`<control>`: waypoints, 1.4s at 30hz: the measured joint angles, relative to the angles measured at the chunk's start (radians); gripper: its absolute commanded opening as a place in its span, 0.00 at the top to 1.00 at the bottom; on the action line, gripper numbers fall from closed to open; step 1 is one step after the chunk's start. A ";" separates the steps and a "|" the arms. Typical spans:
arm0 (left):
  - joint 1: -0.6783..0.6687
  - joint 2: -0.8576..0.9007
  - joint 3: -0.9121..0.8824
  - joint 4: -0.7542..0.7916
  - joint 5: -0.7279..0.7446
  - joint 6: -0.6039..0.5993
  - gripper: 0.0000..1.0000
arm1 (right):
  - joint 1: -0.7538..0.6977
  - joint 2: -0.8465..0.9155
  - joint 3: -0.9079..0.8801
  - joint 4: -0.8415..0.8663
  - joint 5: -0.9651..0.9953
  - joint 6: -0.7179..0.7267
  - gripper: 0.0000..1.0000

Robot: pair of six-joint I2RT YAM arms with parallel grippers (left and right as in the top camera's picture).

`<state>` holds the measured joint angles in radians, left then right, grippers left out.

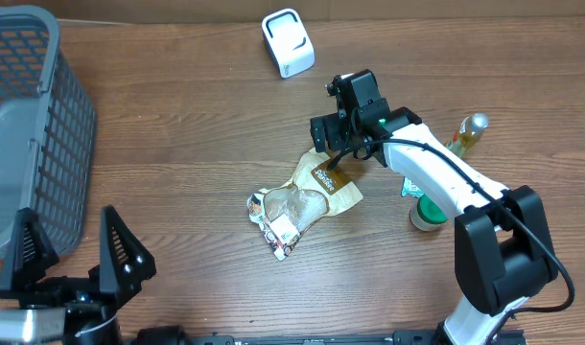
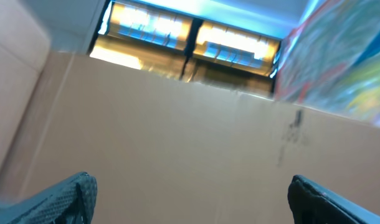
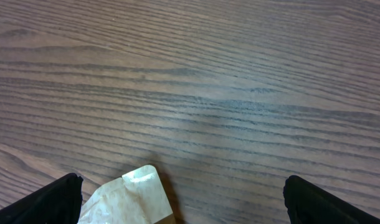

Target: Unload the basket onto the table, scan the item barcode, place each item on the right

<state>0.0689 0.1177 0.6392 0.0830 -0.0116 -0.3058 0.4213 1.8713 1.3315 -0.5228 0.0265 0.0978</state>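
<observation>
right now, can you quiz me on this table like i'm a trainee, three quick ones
1. True or false: the right gripper is open by the far corner of the snack pouch.
2. The grey basket sits on which arm's side? A left, B right
3. Fill in: the white scanner box lies near the table's ___ edge, away from the arms.
Key: 1 true; 2 A; 3 far

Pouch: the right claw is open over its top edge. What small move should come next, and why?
Likely lower the right claw a bit and ease it back over the pouch. It is open, and its wrist view shows only the pouch's top corner low between the fingers, with bare table ahead, so closing now would probably catch little.
</observation>
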 measured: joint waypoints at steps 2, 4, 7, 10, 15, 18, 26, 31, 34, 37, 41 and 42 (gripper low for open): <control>-0.011 -0.022 -0.049 0.084 0.013 0.008 0.00 | 0.000 0.000 0.000 0.000 0.000 -0.001 0.00; -0.011 -0.040 -0.091 0.141 0.026 0.014 0.00 | 0.000 0.000 0.000 0.000 0.000 0.000 0.00; -0.011 -0.068 -0.153 0.209 0.035 0.021 0.00 | 0.000 0.000 0.000 -0.001 0.000 -0.001 0.00; -0.011 -0.091 -0.205 0.260 0.039 0.021 0.00 | 0.000 0.000 0.000 0.000 0.000 -0.001 0.00; -0.011 -0.099 -0.265 0.312 0.039 0.021 0.01 | 0.000 0.000 0.000 0.000 0.000 0.000 0.00; -0.011 -0.100 -0.305 0.314 0.038 0.021 0.00 | 0.000 0.000 0.000 0.000 0.000 0.000 0.00; -0.011 -0.100 -0.458 0.313 0.023 0.021 0.00 | 0.000 0.000 0.000 0.000 0.000 0.000 0.00; -0.011 -0.100 -0.549 0.314 -0.004 0.021 0.00 | 0.000 0.000 0.000 0.000 0.000 0.000 0.00; -0.011 -0.100 -0.607 0.306 -0.031 0.021 0.00 | 0.000 0.000 0.000 0.000 0.000 0.000 0.00; -0.011 -0.101 -0.628 0.222 -0.047 0.021 0.00 | 0.000 0.000 0.000 0.000 0.000 -0.001 0.00; -0.011 -0.102 -0.631 0.094 -0.066 0.021 0.00 | 0.000 0.000 0.000 0.000 0.000 0.000 0.00; -0.011 -0.102 -0.631 0.055 -0.071 0.022 0.00 | 0.000 0.000 0.000 -0.001 0.000 0.000 0.00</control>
<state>0.0582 0.0158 0.0082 0.1383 -0.0830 -0.2840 0.4213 1.8713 1.3315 -0.5236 0.0265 0.0975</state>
